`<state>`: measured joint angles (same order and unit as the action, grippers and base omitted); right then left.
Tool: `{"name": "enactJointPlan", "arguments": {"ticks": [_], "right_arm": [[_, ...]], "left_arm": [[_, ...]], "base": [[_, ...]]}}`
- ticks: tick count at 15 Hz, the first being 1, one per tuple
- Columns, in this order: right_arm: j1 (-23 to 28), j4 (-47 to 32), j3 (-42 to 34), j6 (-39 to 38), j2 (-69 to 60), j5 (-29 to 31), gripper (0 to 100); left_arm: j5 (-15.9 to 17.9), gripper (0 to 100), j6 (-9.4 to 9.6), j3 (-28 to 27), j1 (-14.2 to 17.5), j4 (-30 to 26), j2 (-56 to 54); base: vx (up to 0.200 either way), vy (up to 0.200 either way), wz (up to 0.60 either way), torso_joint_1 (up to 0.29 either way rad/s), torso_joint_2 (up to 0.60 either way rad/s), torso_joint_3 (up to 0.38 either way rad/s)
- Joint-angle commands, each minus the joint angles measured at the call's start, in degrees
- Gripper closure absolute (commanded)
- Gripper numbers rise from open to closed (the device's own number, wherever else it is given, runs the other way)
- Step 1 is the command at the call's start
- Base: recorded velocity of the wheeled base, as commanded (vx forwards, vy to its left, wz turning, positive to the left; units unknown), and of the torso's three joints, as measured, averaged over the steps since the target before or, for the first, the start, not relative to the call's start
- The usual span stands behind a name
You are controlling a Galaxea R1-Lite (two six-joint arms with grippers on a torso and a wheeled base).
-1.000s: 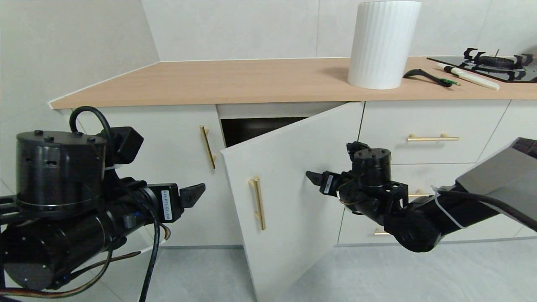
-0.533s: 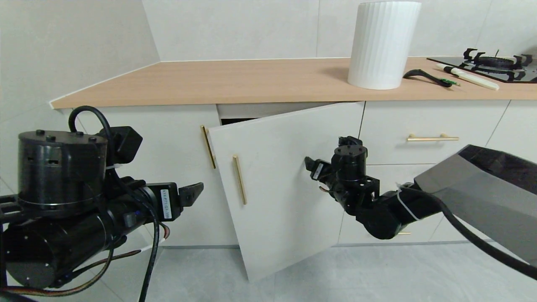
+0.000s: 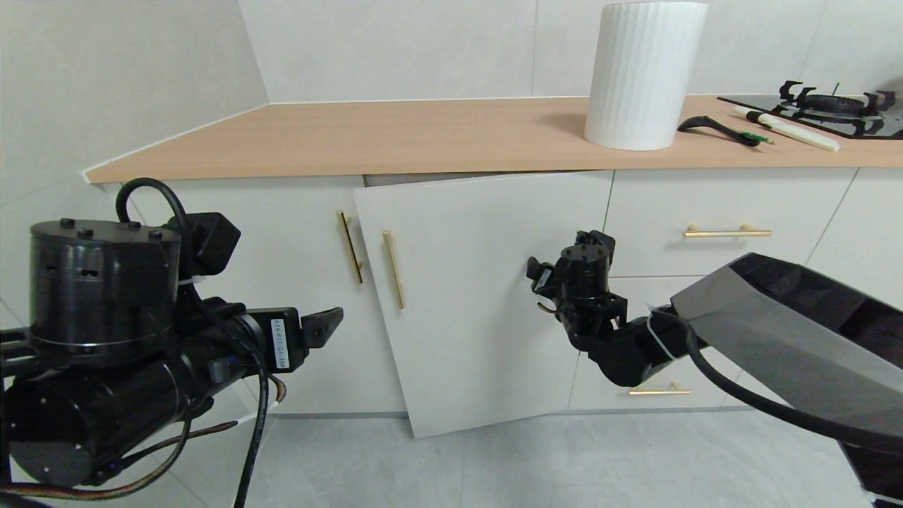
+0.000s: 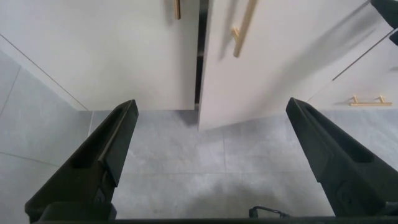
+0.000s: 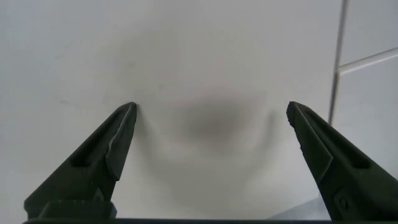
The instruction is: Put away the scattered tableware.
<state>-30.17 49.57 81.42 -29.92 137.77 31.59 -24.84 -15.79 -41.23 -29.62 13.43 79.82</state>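
On the counter's (image 3: 395, 137) far right, between a white canister (image 3: 643, 74) and the stove (image 3: 832, 106), a black utensil (image 3: 716, 129) and a white utensil (image 3: 786, 130) lie close together. Below the counter, the cabinet door (image 3: 480, 296) hangs almost shut, with a dark sliver open along its top edge and its left side, by the handle (image 3: 393, 269), standing a little proud. The right gripper (image 3: 537, 271), fingers spread wide and holding nothing, is at the panel's right part, at or just off its face. The left gripper (image 3: 324, 326), also spread and empty, hangs to the left, well apart from the door.

Closing the door looks to be the step in hand. To do it well, the push should go squarely into the panel and follow its swing. It should ease off as the door comes flush with its neighbour, so it does not bounce back. Contact nearer the handle side would likely give more leverage.
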Motion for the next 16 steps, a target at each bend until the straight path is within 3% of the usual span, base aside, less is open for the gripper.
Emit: {"name": "enactJointPlan", "arguments": {"ticks": [1,16], "right_arm": [[0.64,0.00,1.02,0.03,0.84,0.32,0],[3.63,-0.17,3.48,0.38,1.80,2.52,0]], "left_arm": [[-0.03,0,-0.03,0.01,0.00,0.01,0.16],[0.06,0,-0.03,0.01,0.00,0.01,0.33]], "base": [[0.000,0.000,0.00,0.000,0.00,0.000],[0.000,0.000,0.00,0.000,0.00,0.000]]}}
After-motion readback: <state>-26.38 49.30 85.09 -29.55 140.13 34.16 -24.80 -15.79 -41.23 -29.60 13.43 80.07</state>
